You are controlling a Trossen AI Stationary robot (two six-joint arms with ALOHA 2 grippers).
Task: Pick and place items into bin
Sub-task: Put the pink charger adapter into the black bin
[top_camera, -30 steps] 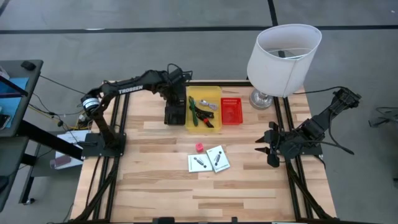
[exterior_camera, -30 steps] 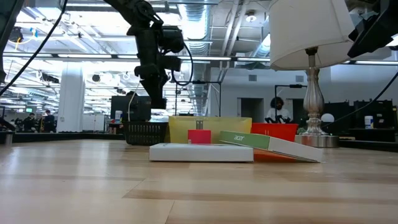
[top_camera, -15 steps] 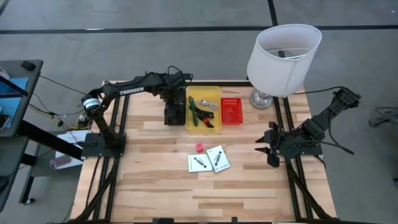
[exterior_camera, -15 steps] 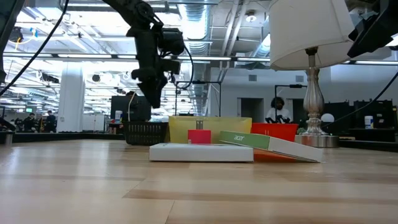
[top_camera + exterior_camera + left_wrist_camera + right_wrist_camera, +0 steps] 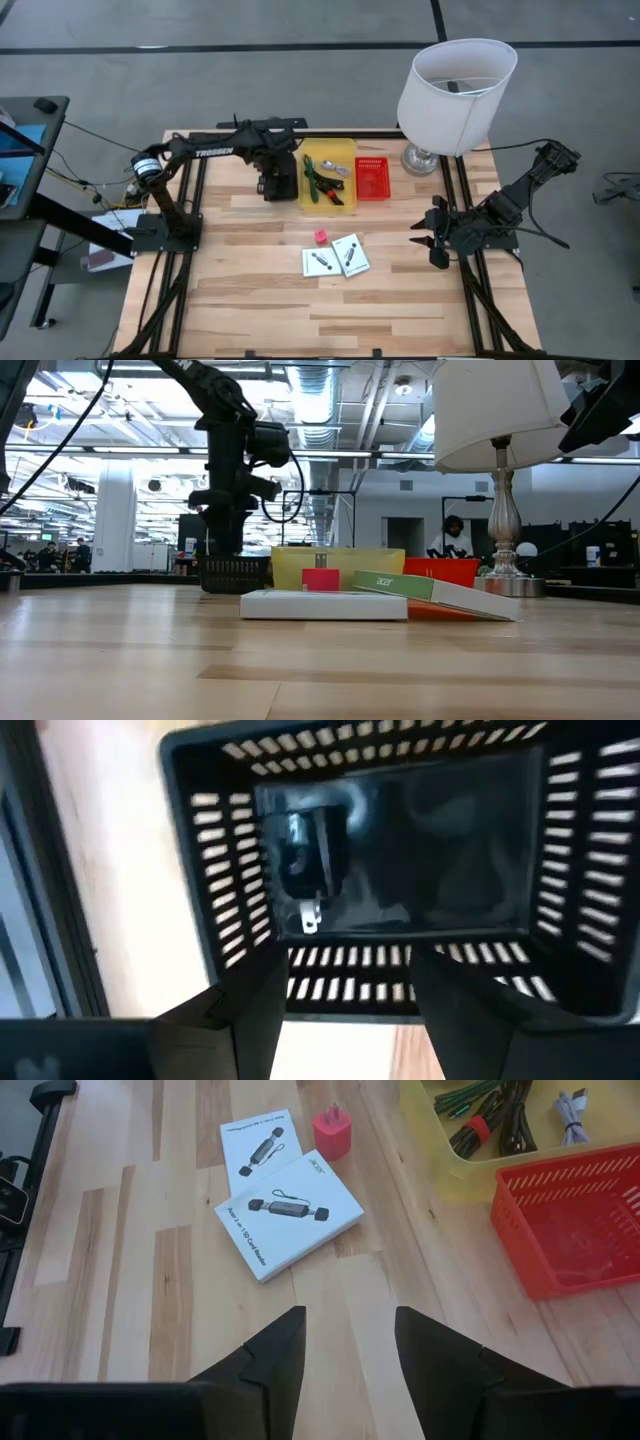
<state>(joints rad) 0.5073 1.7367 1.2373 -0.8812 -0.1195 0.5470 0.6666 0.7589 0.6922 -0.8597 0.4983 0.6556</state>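
We see the left gripper (image 5: 345,995) hanging over the black slotted plastic bin (image 5: 279,186), fingers spread, nothing pinched; a small dark item (image 5: 305,860) lies on the bin floor. The yellow plastic bin (image 5: 329,173) beside it holds the green cable bundle, red-and-black cable bundle (image 5: 328,187) and small silver cable (image 5: 335,168). Red slotted basket (image 5: 372,178) sits next over. Pink-red cube (image 5: 320,237) and two white card-reader boxes with dark pictures (image 5: 336,257) lie on the wooden table (image 5: 250,290). Right gripper (image 5: 348,1340) waits at the table's right edge, fingers parted, empty.
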